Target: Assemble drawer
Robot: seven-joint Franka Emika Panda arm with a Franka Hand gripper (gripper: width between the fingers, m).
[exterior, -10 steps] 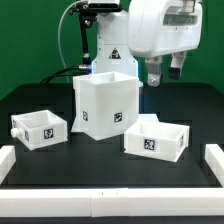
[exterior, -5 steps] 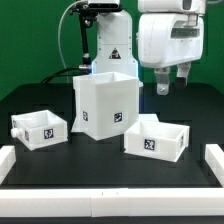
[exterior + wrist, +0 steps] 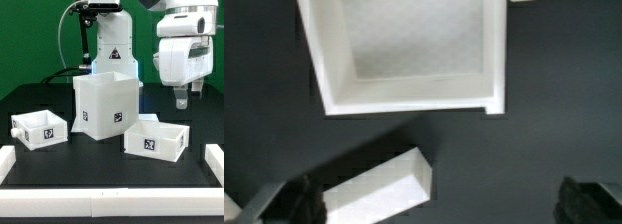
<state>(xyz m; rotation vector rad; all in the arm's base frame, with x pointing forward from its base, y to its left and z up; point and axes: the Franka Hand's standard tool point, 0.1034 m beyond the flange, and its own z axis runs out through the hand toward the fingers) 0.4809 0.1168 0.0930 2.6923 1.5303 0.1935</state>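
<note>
Exterior view: nearest on the black bench (image 3: 100,168), one shallow tray (image 3: 155,137) is seen forward of the box shell (image 3: 105,105), toward the exterior view's right. A second tray (image 3: 38,127) is set at the shell's other side. Beside the shell, toward the exterior view's right, the jaws are held wide apart, empty.

Matt white plastic on a dull black counter (image 3: 100,165).
You'll see the drawer shell (image 3: 104,103), the knobbed tray (image 3: 40,128) and the second tray (image 3: 156,137) in smooth, matt white plastic; the counter looks flat, unreflective; the arm casing (image 3: 185,55) is glossier white plastic.
</note>
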